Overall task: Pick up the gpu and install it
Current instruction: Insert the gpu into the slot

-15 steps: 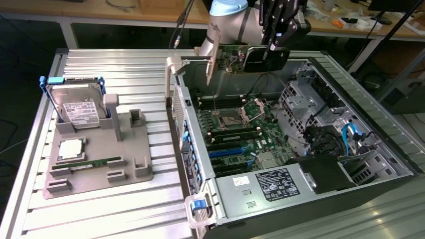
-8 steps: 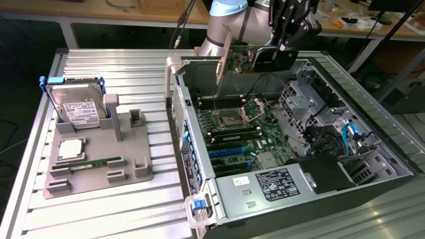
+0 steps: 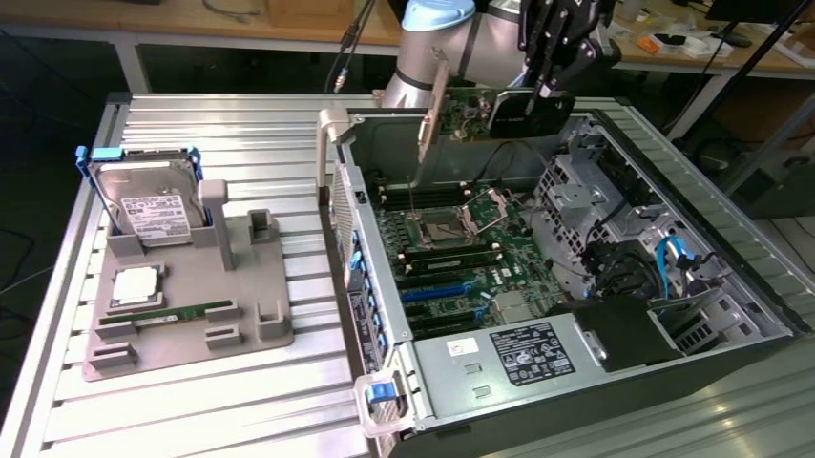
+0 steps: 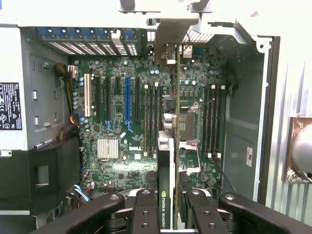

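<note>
**GPU Held Over the Open Case**

You had a ribbed aluminium table (image 3: 217, 410) carrying the open computer case (image 3: 713, 229). At the exterior view's left, a grey fixture (image 3: 191, 334) had the hard drive (image 3: 153, 205) standing in it. Wooden workbenches (image 3: 255, 19) lined the room behind. Your gripper (image 3: 551, 93) was narrowed onto the gpu (image 3: 484, 113), clamping its edge between the fingers. The card hung upright above the motherboard (image 3: 471, 258), apart from its slots.
</note>
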`<state>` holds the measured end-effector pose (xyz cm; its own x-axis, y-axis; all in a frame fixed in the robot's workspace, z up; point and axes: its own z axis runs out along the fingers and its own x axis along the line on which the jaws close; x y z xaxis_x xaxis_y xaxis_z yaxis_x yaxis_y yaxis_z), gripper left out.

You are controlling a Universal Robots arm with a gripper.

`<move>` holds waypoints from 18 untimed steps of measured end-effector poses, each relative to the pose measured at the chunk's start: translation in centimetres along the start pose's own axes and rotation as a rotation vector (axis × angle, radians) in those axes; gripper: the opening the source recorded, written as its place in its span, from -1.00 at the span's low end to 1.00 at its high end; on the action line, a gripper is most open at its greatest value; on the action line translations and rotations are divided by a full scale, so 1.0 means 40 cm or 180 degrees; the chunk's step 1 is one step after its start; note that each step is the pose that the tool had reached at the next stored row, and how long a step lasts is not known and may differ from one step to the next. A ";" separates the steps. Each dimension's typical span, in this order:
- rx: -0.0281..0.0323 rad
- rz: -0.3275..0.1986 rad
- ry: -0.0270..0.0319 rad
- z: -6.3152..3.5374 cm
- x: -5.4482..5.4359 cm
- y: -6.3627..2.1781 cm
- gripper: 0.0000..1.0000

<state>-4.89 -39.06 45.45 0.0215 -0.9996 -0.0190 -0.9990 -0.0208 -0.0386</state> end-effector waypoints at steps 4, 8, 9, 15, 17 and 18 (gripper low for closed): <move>0.0000 0.0000 0.0000 0.000 0.002 0.000 -0.46; 0.0000 0.0000 0.0000 0.003 0.027 0.001 -0.46; 0.0000 0.0000 0.0000 0.005 0.035 0.001 -0.46; 0.0000 0.0000 0.0000 0.033 0.060 0.002 -0.46; 0.0000 0.0000 0.0000 0.042 0.065 0.003 -0.46; 0.0000 0.0000 -0.0001 0.047 0.068 0.003 -0.46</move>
<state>-4.89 -41.73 43.53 0.0215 -0.9996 -0.0192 -0.9990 -0.0207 -0.0387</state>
